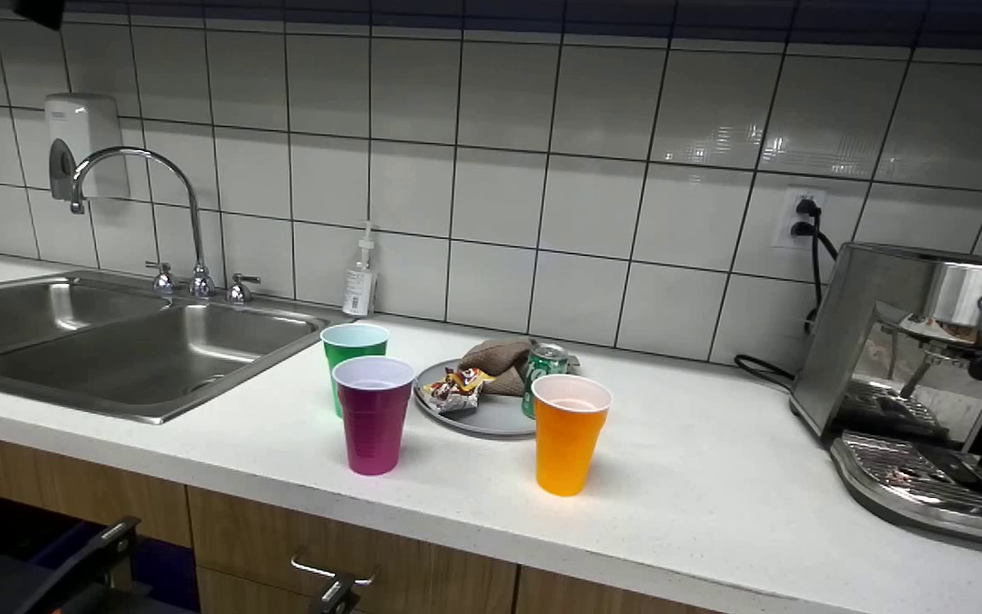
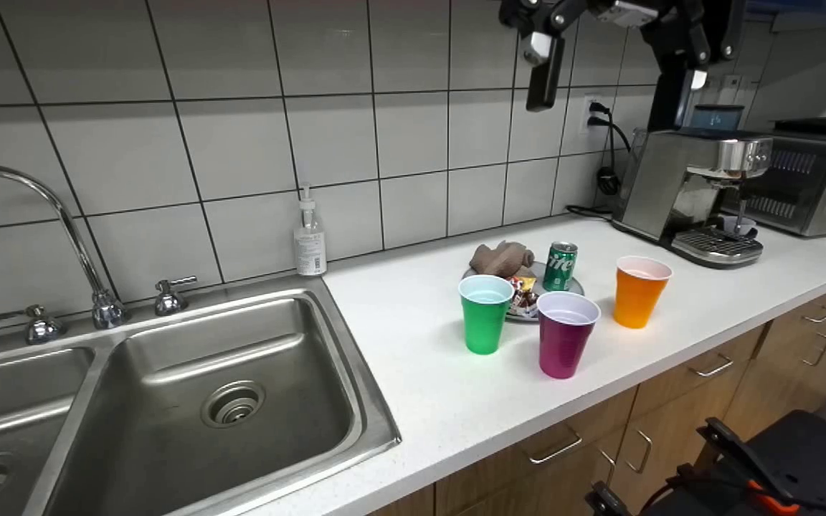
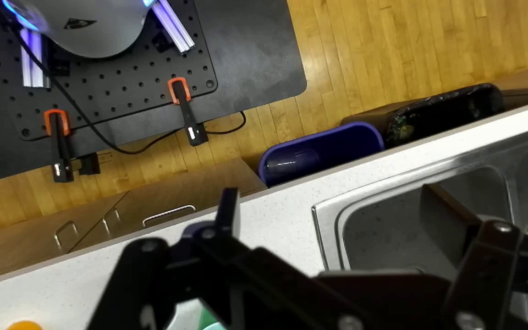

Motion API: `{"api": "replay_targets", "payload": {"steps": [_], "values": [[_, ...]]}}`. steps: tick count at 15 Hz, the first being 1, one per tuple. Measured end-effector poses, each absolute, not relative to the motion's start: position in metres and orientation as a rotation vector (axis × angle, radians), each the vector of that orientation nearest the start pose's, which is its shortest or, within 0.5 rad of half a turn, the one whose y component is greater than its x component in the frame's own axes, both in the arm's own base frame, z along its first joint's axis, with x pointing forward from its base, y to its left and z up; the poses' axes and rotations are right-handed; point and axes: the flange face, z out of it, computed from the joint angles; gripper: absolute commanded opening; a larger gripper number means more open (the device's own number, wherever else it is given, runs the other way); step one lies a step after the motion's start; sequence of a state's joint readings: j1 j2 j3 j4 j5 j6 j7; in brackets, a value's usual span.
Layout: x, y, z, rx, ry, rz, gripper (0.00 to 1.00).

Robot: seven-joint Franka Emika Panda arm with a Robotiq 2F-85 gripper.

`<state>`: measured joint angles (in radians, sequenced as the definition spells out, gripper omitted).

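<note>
Overhead, the end effector (image 2: 605,100) hangs spread wide and empty; well below it, long axes upright, the green cup (image 2: 483,322), purple cup (image 2: 563,345) and orange cup (image 2: 637,297) stand on the bench (image 2: 413,344), green nearest the sink (image 2: 365,390)

Right of centre in an exterior view, the green cup (image 2: 485,324), purple cup (image 2: 566,345) and orange cup (image 2: 638,297) look like glossy plastic on a smooth counter (image 2: 402,322). The can (image 2: 561,266) is shiny metal, the brown cloth (image 2: 499,260) matt and textured. Lower left, the sink (image 2: 169,451) is satin metal; lower right, the drawers (image 2: 488,469) show wood grain. Upper right, the hand (image 2: 604,118) seems mostly matt, though poorly lit.
</note>
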<state>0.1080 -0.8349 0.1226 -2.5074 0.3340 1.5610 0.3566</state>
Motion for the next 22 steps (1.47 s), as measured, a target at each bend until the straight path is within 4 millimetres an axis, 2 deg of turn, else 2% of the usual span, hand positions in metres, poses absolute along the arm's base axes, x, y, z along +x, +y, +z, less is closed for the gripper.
{"api": "replay_targets", "payload": {"steps": [5, 11, 22], "values": [[0.28, 0.099, 0.529, -2.916, 0.343, 0.229, 1.0], [0.297, 0.082, 0.5, -2.911, 0.476, 0.175, 1.0], [0.353, 0.03, 0.454, -2.887, 0.764, 0.017, 1.0]]}}
